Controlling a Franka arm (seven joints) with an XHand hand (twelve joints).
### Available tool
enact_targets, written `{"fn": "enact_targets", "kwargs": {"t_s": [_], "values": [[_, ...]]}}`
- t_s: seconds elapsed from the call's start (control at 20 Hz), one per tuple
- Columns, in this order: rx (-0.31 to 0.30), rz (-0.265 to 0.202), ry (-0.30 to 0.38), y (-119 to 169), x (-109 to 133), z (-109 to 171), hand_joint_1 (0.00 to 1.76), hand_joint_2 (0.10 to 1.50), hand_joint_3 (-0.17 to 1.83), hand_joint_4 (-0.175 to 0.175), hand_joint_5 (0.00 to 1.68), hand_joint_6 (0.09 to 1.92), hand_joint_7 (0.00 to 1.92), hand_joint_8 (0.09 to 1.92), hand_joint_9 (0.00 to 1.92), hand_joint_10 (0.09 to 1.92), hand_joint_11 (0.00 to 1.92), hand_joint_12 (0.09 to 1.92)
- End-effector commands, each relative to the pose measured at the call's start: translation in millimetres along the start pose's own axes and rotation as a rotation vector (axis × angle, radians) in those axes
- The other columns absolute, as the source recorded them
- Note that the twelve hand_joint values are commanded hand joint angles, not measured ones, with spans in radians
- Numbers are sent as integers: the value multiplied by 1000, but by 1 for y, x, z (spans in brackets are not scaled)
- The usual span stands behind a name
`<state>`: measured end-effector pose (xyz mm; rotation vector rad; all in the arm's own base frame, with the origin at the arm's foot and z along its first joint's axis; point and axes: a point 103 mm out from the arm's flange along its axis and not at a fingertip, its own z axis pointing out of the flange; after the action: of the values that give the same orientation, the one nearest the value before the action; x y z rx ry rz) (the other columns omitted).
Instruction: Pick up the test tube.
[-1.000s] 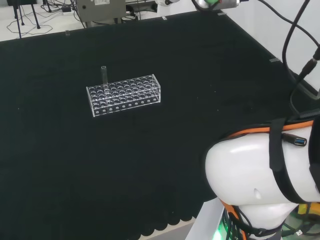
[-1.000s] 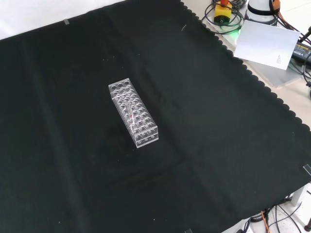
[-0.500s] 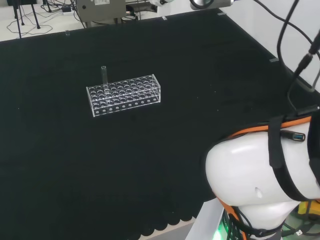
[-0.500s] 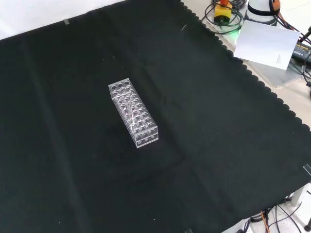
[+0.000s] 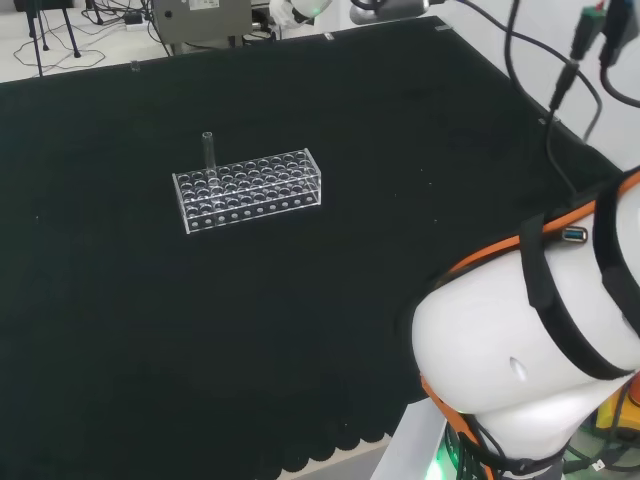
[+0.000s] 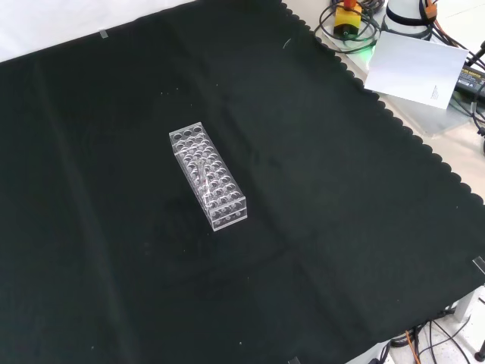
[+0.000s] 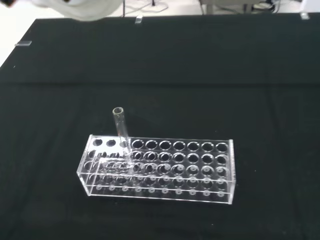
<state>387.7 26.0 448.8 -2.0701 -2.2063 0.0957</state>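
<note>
I see a clear plastic rack (image 7: 157,167) standing alone on the black cloth (image 5: 330,130), a single glass test tube (image 7: 121,129) seated in a hole of its back row, near one end, leaning slightly and rising well above the rack's top. Through the wrist camera the rack and tube lie ahead of the palm and well apart from it, nothing touching them. A blurred white piece of the hand (image 7: 82,7) shows at the frame's edge; I cannot tell whether the fingers are spread or curled. In the head view the rack (image 5: 248,188) sits toward the far left of the bench, tube (image 5: 209,150) upright at its left rear corner, and the arm's big white link (image 5: 520,350) with orange trim and black straps stands at lower right, cables looping above it. In the front view the rack (image 6: 208,176) lies lengthwise near the cloth's centre; the tube is hard to make out there. The cloth is flat with faint creases and a scalloped hem (image 6: 409,136) along the side nearest the arm's base. Beyond that hem I note a white sheet of paper (image 6: 415,68), a yellow and red button unit (image 6: 348,17) and coiled cables on a pale bench top. In the head view, a grey box (image 5: 197,17) and floor cables sit past the far edge.
</note>
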Motion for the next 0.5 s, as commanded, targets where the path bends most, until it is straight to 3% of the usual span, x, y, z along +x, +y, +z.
{"fn": "enact_targets", "kwargs": {"t_s": [0.05,0.5], "values": [[45,-75,5,43,16,6,785,715,587,-124,324,166,259,966,317,988,97,1540],[127,-123,-9,86,35,26,793,707,605,-127,336,168,280,961,330,979,104,1535]]}}
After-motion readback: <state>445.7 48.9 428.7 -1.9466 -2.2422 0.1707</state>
